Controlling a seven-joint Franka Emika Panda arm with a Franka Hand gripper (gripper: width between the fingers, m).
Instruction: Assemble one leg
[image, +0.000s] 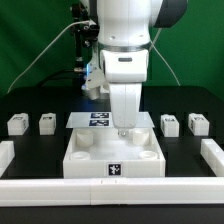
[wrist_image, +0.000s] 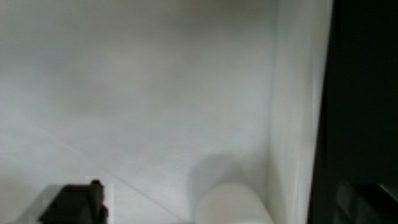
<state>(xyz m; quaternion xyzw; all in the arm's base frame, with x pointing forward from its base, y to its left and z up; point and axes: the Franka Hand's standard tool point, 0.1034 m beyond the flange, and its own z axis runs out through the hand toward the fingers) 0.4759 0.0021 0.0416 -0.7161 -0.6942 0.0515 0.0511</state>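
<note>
Four in total, exterior view: outer-left leg (image: 17, 124), inner-left leg (image: 47, 123), inner-right leg (image: 170, 123), outer-right leg (image: 198, 124). They stand in one row on the black table (image: 30, 105), two to the exterior view's left of the arm (image: 125, 40) and two to its right. All are loose and well apart from the gripper (image: 122, 131). Each shows a dark patch on its face, too small to read.

The tabletop piece (image: 90, 160) sits centre front. A black-and-white square tag (image: 115, 168) is on its front wall: pattern only, no letters legible. The gripper straddles its back wall, one finger inside and one behind. Jaw gap can't be judged from this angle.

The marker board (image: 80, 120) lies flat just behind the tabletop piece, its tags partly hidden by the arm. White rails border the scene: front rail (image: 110, 192), left rail (image: 5, 155), right rail (image: 212, 152). Green backdrop (image: 30, 40) behind.

Wrist view: nearly all blurred white surface, with a black strip (wrist_image: 365, 100) along one edge. One dark finger (wrist_image: 71, 205) is clear; a dim grey shape at the opposite corner looks like the other. So the gripper (wrist_image: 217, 205) has its jaws spread wide. A rounded white form (wrist_image: 240, 200) lies in the gap, and nothing is seen clamped. No leg in this view.
</note>
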